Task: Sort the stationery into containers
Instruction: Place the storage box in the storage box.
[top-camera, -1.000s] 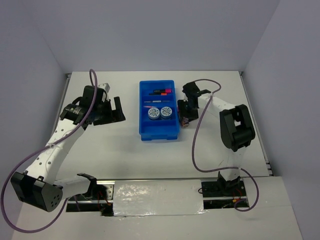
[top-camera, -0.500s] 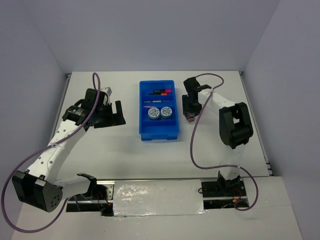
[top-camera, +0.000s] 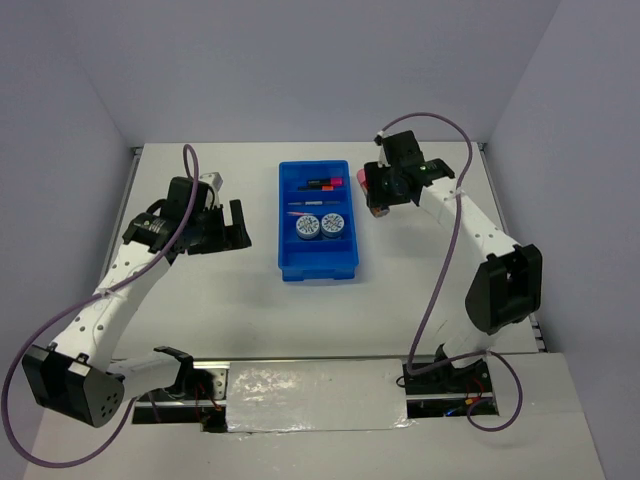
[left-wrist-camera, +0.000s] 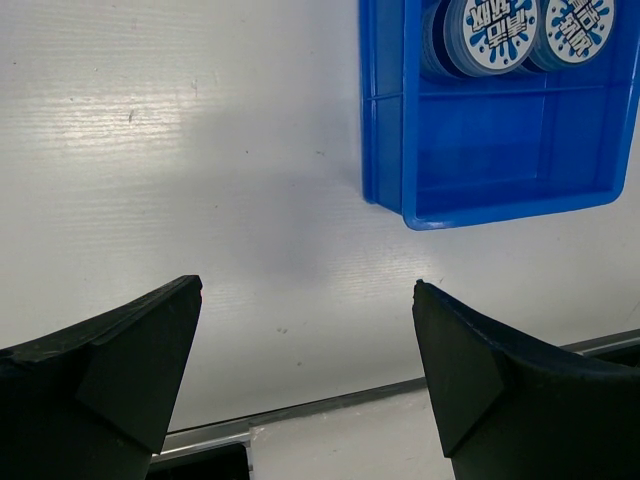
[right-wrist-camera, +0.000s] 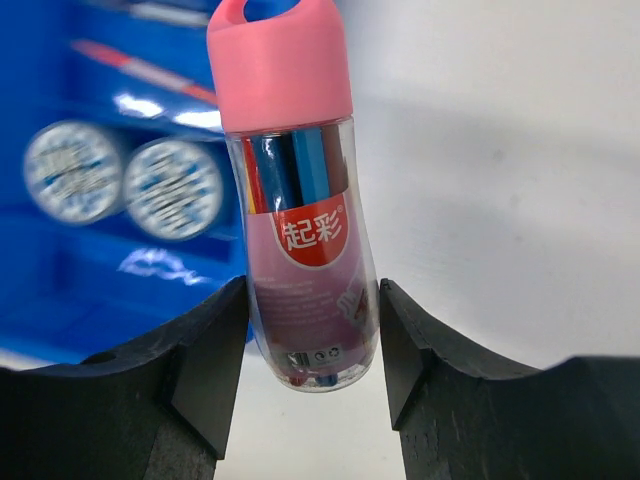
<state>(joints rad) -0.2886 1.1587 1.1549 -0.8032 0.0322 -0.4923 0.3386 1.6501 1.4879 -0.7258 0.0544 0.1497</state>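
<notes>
My right gripper (right-wrist-camera: 312, 340) is shut on the pink-capped tube (right-wrist-camera: 297, 210), a clear tube with a red label, held above the table just right of the blue tray (top-camera: 318, 262); it also shows in the top view (top-camera: 372, 196). The tray holds two round blue-white tape rolls (top-camera: 320, 226), thin pens (top-camera: 310, 204) and black markers with pink caps (top-camera: 325, 184). My left gripper (left-wrist-camera: 305, 330) is open and empty over bare table left of the tray; in the top view it is at the left (top-camera: 232, 226). The tray corner (left-wrist-camera: 500, 150) and tape rolls (left-wrist-camera: 525, 25) show in the left wrist view.
The tray's nearest compartment (top-camera: 320, 255) holds nothing. White table surface (top-camera: 220, 290) surrounds the tray. A metal rail runs along the near table edge (left-wrist-camera: 300, 410). Purple cables loop from both arms.
My right arm has lifted and swung away from the table beside the tray's right side toward the far end, carrying the pink-capped tube. The left arm has barely moved.
</notes>
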